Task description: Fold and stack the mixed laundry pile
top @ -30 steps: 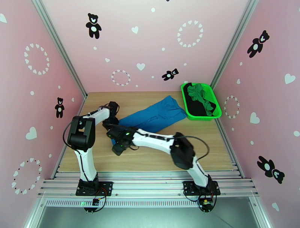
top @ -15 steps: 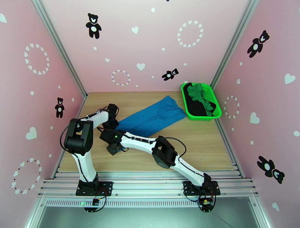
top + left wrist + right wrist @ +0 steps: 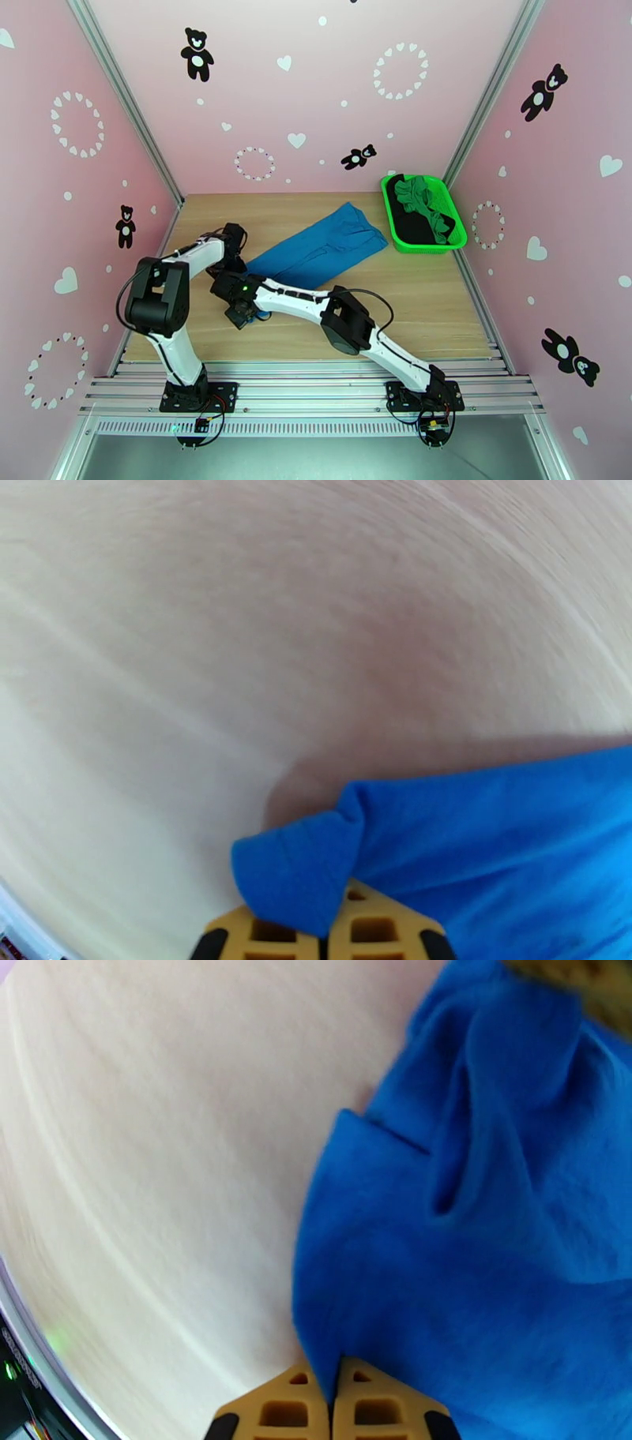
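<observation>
The blue T-shirt (image 3: 324, 245) lies spread on the tabletop (image 3: 316, 335). Its long axis runs on a diagonal from the left side, about midway back, up toward the far right corner. There the green mesh basket (image 3: 426, 248) holds the green garment (image 3: 423, 197) and the black garment (image 3: 411, 225).

Both grippers are at the shirt's left end, on the short edge that crosses this axis. The left gripper (image 3: 239, 254) has the corner farther from the arm bases. The right gripper (image 3: 243, 306), whose arm reaches across the table from the right, has the nearer corner.

In the left wrist view the left gripper (image 3: 338, 913) is pinched shut on a bunched corner of the blue T-shirt (image 3: 490, 835), and the cloth trails off to the right of the fingers. In the right wrist view the right gripper (image 3: 332, 1393) is likewise clamped on an edge of the blue T-shirt (image 3: 474, 1260), with the cloth running up and to the right.

So all of the shirt's length lies away from both pairs of jaws, toward the far right corner. The two grips sit side by side across its width. Judging from this, the next move would carry the held edge along the diagonal toward the free end beside the basket. The two arms would have to keep apart so the edge stays taut and the fold lands square.
</observation>
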You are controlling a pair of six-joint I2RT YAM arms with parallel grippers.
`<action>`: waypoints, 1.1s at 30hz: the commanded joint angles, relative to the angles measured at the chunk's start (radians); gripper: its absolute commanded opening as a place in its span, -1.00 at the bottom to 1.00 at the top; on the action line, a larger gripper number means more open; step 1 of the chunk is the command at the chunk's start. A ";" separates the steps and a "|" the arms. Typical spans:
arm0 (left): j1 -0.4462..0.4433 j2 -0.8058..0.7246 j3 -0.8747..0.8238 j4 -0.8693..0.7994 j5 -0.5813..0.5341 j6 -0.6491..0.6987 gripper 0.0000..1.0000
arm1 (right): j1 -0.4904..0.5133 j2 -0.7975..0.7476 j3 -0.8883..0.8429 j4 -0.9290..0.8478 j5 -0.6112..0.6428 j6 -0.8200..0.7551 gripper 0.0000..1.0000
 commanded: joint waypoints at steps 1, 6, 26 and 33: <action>-0.002 -0.078 0.074 -0.117 0.024 0.042 -1.00 | -0.020 -0.163 -0.059 0.001 0.050 -0.001 -1.00; -0.025 -0.092 0.185 -0.179 0.057 0.058 -1.00 | -0.066 -0.318 -0.222 0.065 0.064 0.011 -1.00; -0.251 0.615 1.262 -0.447 0.153 0.051 -1.00 | -0.431 -0.625 -0.702 0.222 0.039 0.017 -1.00; -0.260 0.728 1.330 -0.344 0.243 0.029 -1.00 | -0.503 -0.560 -0.702 0.227 0.082 -0.017 -1.00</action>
